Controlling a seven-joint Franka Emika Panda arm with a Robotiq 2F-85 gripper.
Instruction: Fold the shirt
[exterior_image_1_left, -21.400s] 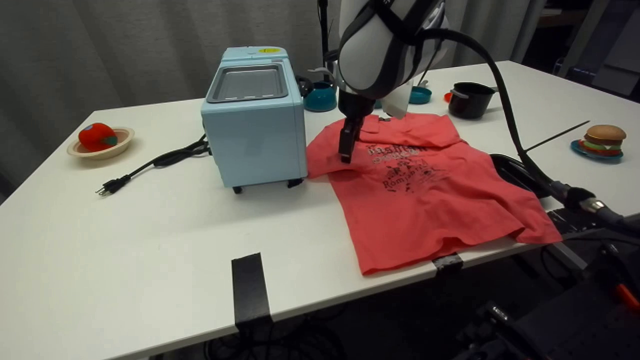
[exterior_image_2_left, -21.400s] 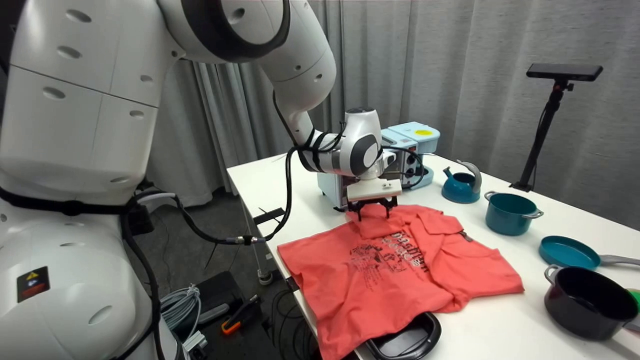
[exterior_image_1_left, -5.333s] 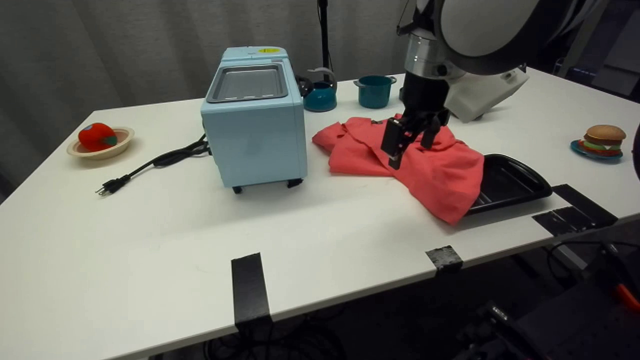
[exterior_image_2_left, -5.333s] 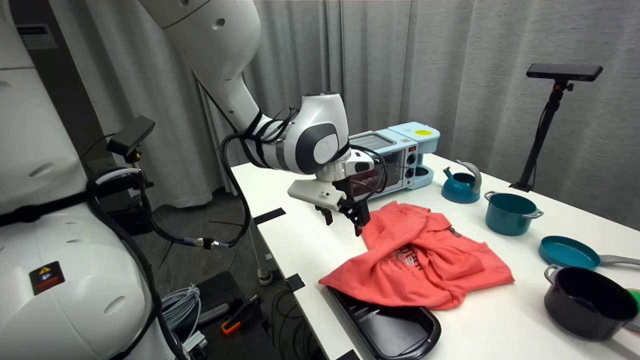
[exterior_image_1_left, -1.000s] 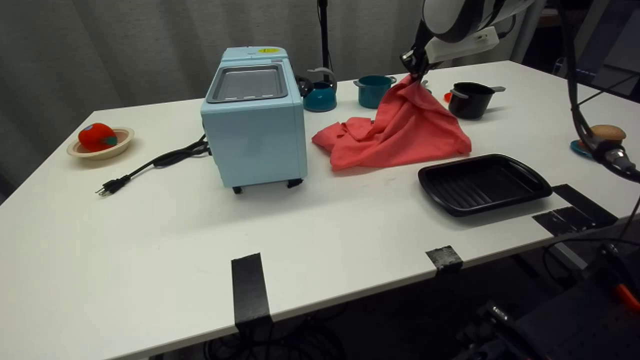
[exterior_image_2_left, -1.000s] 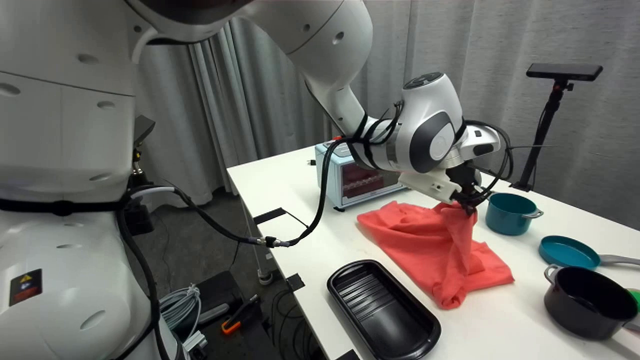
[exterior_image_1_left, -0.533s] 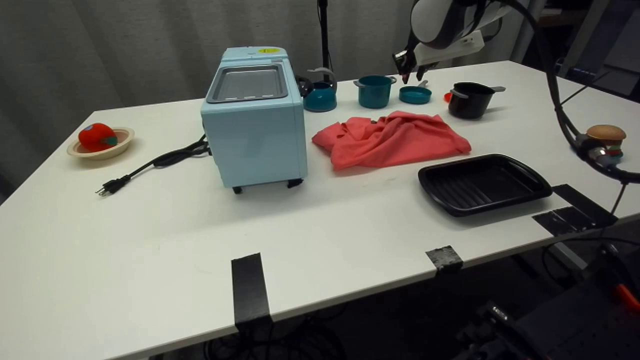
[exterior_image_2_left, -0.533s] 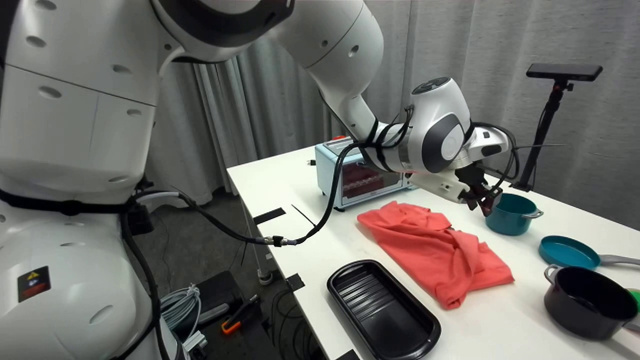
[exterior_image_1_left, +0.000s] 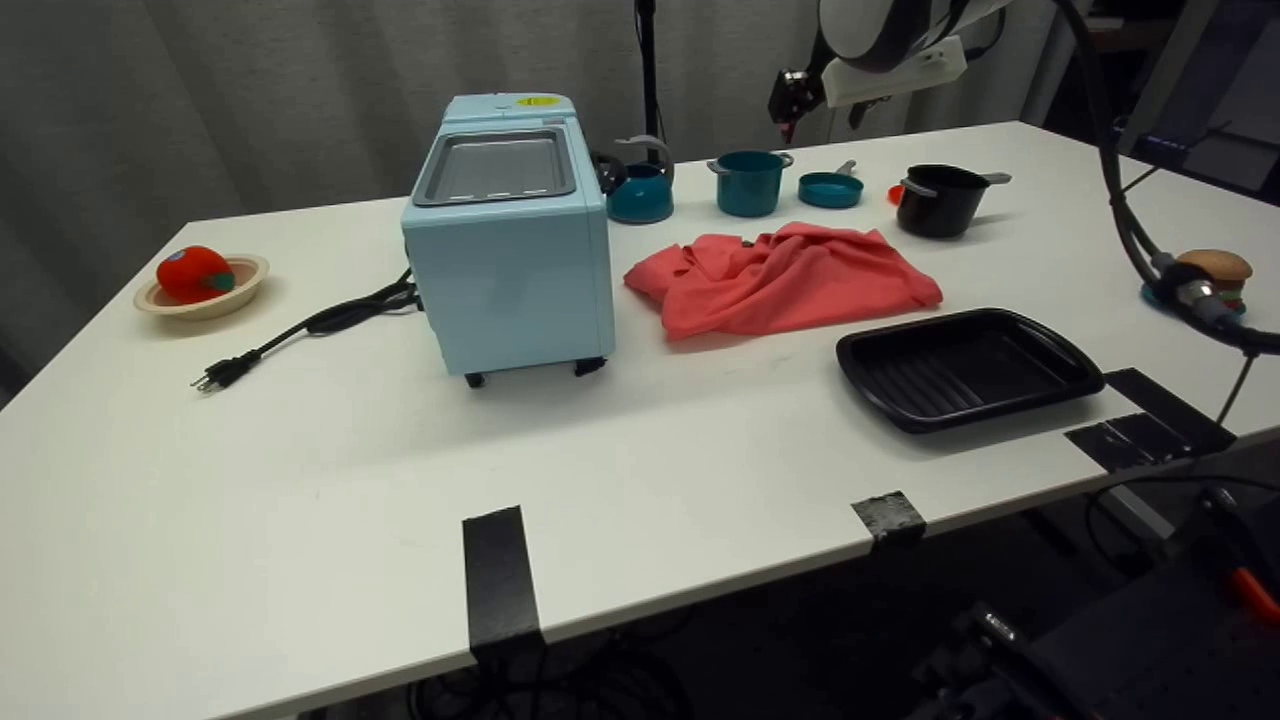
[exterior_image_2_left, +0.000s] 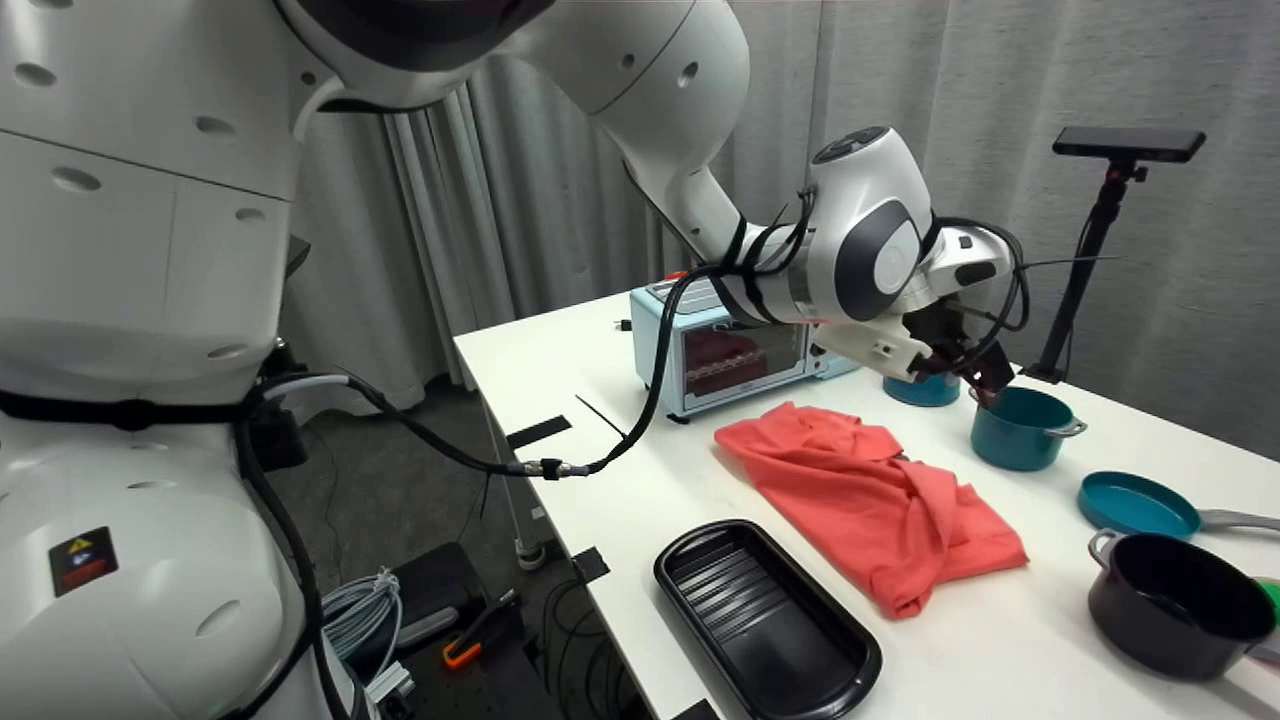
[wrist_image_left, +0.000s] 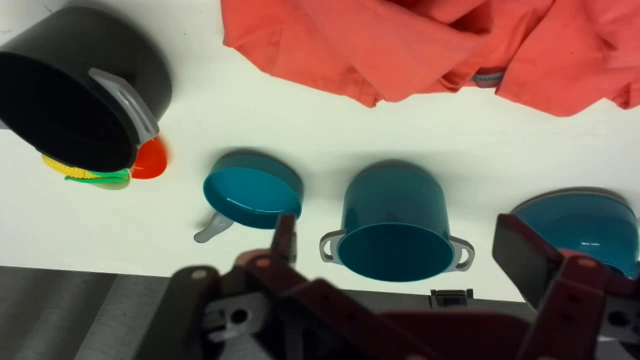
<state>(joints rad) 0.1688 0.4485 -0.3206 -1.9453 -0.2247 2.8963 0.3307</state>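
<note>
The coral-red shirt (exterior_image_1_left: 790, 285) lies in a crumpled, folded-over bundle on the white table, seen also in an exterior view (exterior_image_2_left: 870, 490). Its print is hidden. In the wrist view the shirt (wrist_image_left: 400, 55) fills the upper right, with a small grey collar label showing. My gripper (exterior_image_1_left: 822, 128) is open and empty, raised above the table beyond the shirt's collar side, apart from the cloth. In the wrist view the fingers of the gripper (wrist_image_left: 395, 225) are wide apart, with the teal pot below between them.
A teal pot (exterior_image_1_left: 749, 184), teal pan (exterior_image_1_left: 830, 189), black pot (exterior_image_1_left: 942, 201) and teal kettle (exterior_image_1_left: 641, 193) stand behind the shirt. A light-blue box appliance (exterior_image_1_left: 510, 270) stands beside it. A black tray (exterior_image_1_left: 970, 370) lies near the table's front edge.
The shirt was spread out with its print showing, then partly folded over the tray. One second ago my gripper held it lifted; it let go, the cloth dropped, and the gripper rose.
</note>
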